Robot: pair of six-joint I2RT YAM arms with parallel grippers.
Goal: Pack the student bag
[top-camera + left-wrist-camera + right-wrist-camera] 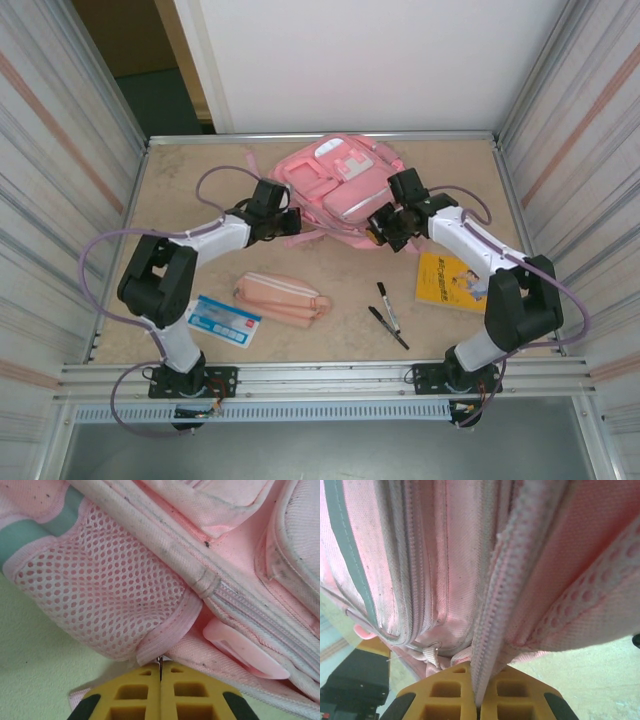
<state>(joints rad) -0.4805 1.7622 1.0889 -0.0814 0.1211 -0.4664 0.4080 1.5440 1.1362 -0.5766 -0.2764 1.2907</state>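
- The pink backpack (340,180) lies flat at the upper centre of the table, still unpacked; opening it looks like the step in hand.
- The right gripper (479,680) is clamped on its zipper edge, and the left gripper (161,672) pinches the metal zipper pull by the mesh pocket.
- Next, I'd guess, pull the zipper open gently without letting it slip.
- The pouch (282,298) and pens (388,312) wait lower down.

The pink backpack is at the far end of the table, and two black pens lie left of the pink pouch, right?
Not quite: the top external view shows the two black pens right of the pink pouch. The pink backpack is indeed at the far end of the table.
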